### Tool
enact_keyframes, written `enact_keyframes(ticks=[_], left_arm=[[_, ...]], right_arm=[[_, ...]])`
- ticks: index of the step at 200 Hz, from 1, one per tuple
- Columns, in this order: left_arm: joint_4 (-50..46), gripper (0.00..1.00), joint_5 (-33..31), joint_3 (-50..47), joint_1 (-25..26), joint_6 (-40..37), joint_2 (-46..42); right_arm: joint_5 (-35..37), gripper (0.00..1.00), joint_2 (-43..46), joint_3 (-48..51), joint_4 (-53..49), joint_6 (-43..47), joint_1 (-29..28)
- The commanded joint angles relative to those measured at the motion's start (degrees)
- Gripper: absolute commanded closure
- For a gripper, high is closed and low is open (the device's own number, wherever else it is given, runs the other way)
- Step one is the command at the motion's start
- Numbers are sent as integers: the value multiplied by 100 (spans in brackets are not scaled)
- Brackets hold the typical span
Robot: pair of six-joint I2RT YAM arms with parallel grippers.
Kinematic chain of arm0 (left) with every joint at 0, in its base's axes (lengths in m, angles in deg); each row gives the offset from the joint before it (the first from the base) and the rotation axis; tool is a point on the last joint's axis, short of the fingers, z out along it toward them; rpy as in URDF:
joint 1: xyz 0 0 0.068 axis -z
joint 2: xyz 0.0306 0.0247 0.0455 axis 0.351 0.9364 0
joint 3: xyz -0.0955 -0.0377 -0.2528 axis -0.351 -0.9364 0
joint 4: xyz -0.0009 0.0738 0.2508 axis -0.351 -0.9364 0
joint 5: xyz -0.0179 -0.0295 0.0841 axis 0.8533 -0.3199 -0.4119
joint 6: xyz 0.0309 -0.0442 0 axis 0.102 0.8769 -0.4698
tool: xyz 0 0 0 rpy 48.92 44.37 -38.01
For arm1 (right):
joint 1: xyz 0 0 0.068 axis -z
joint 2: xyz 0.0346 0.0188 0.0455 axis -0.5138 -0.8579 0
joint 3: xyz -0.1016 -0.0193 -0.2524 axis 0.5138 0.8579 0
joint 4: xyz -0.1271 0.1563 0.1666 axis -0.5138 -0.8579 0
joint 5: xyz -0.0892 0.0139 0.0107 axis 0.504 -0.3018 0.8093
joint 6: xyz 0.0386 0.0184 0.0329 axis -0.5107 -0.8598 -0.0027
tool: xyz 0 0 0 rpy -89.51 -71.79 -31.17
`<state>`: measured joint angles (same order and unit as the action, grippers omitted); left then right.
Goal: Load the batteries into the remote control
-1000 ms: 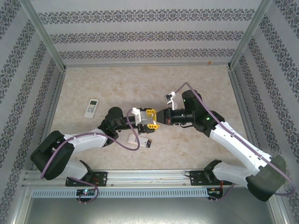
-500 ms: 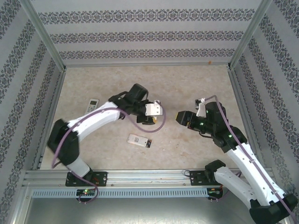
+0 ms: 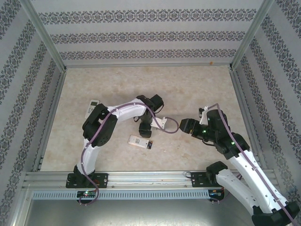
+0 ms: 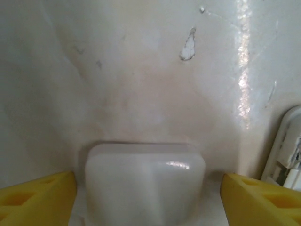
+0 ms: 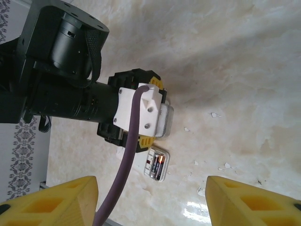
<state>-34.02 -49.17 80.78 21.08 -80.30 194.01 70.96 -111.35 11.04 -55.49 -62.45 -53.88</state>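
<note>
**Gloss, Plastic and Metal**

A polished, marble-patterned sheen, chipped in spots, is seen on the tabletop (image 4: 141, 70). The fingers (image 5: 249, 202) of the right pincer (image 5: 150, 203) are moulded in matt yellow plastic. The remote (image 3: 137, 140) is cased in smooth white plastic, and the batteries (image 5: 158, 165) are glossily wrapped. The rail (image 3: 150, 178) is made of pale metal.

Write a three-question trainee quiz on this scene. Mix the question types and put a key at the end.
1. True or false: the right gripper is clamped on a battery.
2. Multiple choice: what lies between the open fingers of the left gripper?
A) a white rounded plastic piece
B) a red cup
C) a screwdriver
3. Fill in the blank: in the right wrist view, the batteries sit side by side in the open compartment of the white ____.

Key:
1. False. Its fingers stand wide apart with nothing between them.
2. A
3. remote
</note>
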Motion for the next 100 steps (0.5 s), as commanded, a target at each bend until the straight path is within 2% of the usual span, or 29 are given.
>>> enact_keyframes(ticks=[1,19,35,51,71,77,86,100], left_arm=[[271,12,-56,-205,74,-63,-517],[1014,1,205,-733,60,456,-1384],[1950,0,673,-1426,-57,1362,-2459],[3370,0,1204,-2463,-390,2933,-3741],[5114,0,1304,-3849,-1021,5552,-5247],[5339,0,1394,-4149,-1245,6139,-5611],[5379,0,1566,-4497,-1551,6934,-6105],[4998,0,1695,-4812,-1887,7665,-6694]], right_arm=[[171,34,32,-118,-88,242,64],[235,24,-40,-230,57,696,51],[365,24,-192,-344,242,1492,-71],[607,25,-443,-432,468,2505,-394],[1015,25,-884,-482,741,4030,-1039],[1052,23,-1039,-482,806,4523,-1238],[1106,15,-1347,-505,860,5100,-1494],[1348,8,-1923,-626,933,5654,-1791]])
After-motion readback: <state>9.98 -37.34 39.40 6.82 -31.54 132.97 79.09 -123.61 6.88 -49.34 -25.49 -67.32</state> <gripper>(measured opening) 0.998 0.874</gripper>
